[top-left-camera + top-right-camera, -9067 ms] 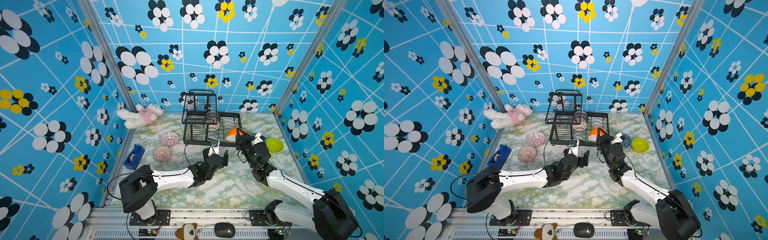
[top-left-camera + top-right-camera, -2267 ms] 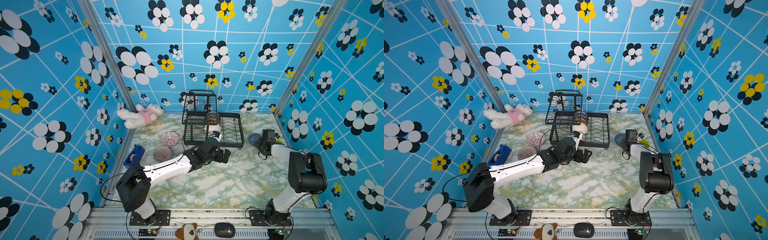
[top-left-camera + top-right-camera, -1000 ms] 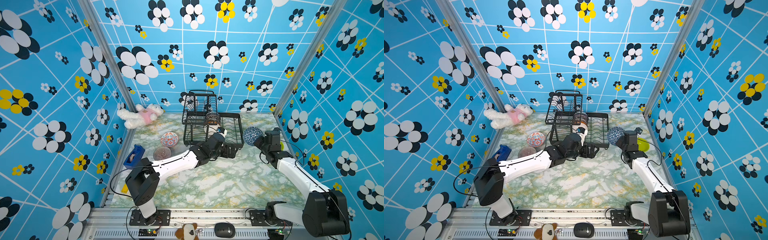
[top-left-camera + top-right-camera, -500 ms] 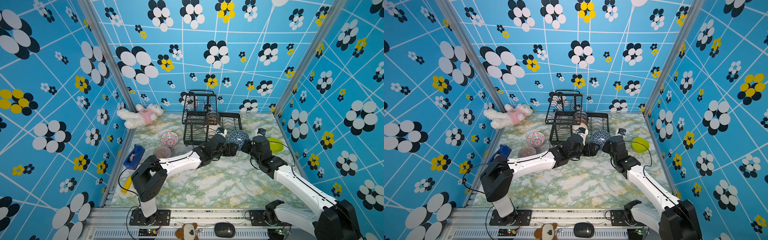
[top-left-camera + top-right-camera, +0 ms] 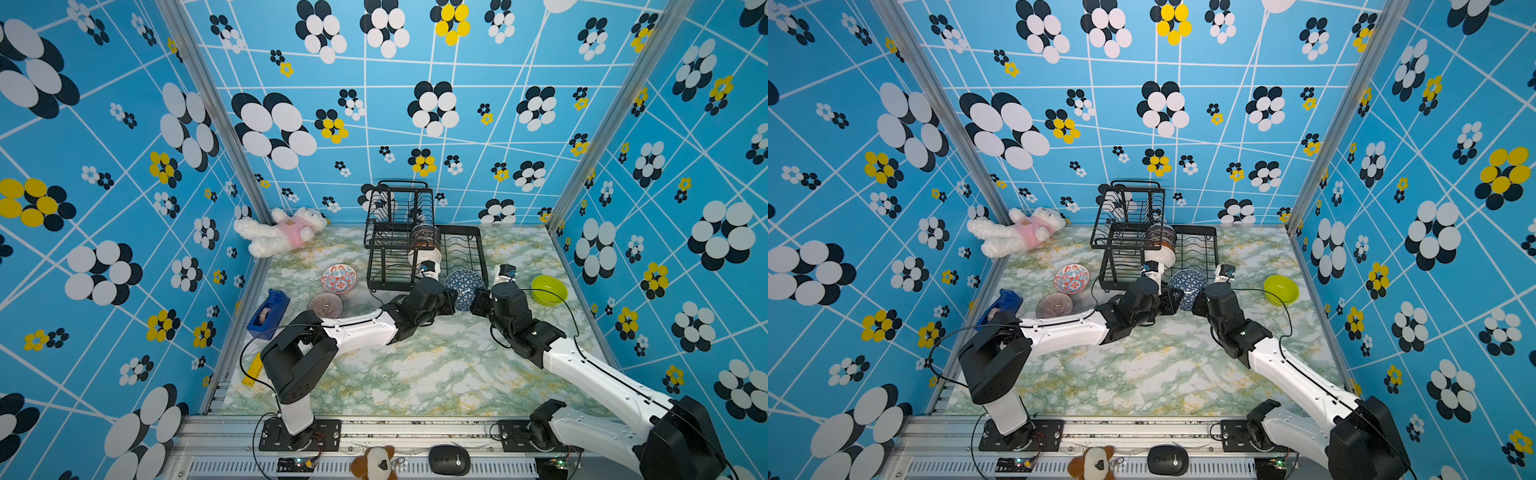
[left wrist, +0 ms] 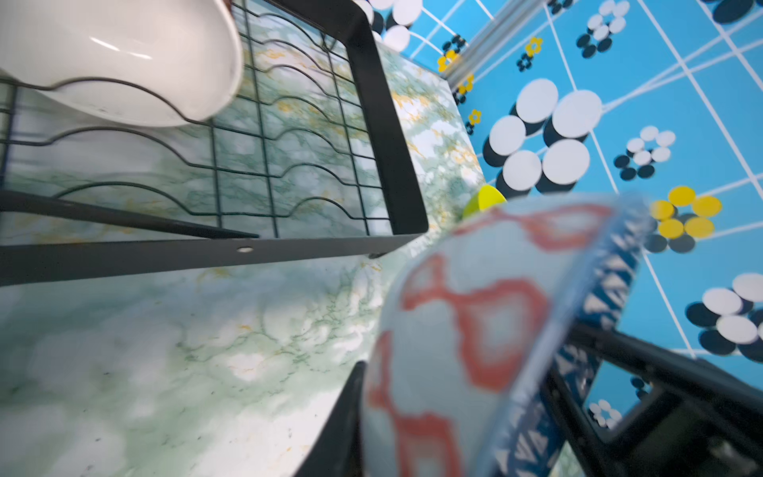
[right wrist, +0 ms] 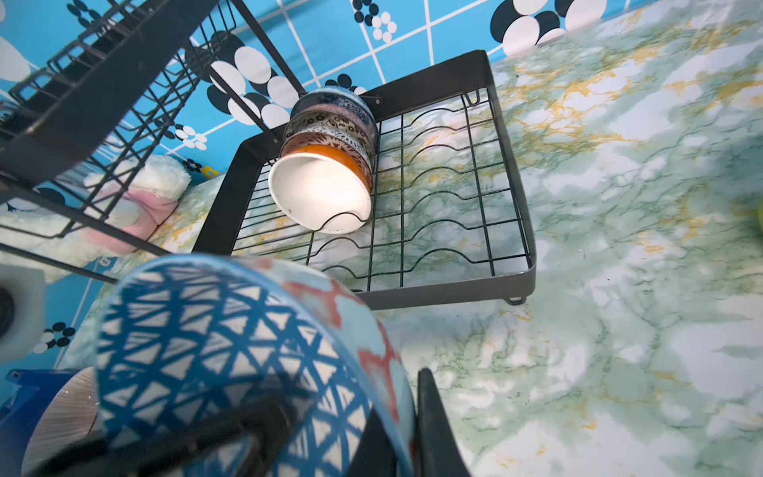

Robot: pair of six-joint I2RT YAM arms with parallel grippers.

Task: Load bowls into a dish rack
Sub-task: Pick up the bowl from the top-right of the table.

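**Blue-and-white bowl** (image 5: 463, 284) — held on edge, off the table (image 5: 415, 374), between the two arms and just in front of the dish rack (image 7: 454, 297).
**Right gripper** (image 5: 478, 300): clamped on the rim, one finger inside the bowl and one outside.
**Left gripper** (image 5: 452, 297): jaws drawn in over the opposite rim. One finger lies against the inner wall in the wrist view, though blur hides how firm the hold is.
**Step in hand**, as judged: passing the bowl from right to left.
**Next move** calls for the right to let go only once the left bears the weight. The bowl then goes on edge into a free slot in front of the white bowl (image 7: 326, 198).
**Loose, further out**: ribbed bowl (image 5: 325, 305), floral bowl (image 5: 338, 277), lime green bowl (image 5: 548, 289).
**Farthest**: row of racked bowls (image 5: 424, 245) in the lower tray.
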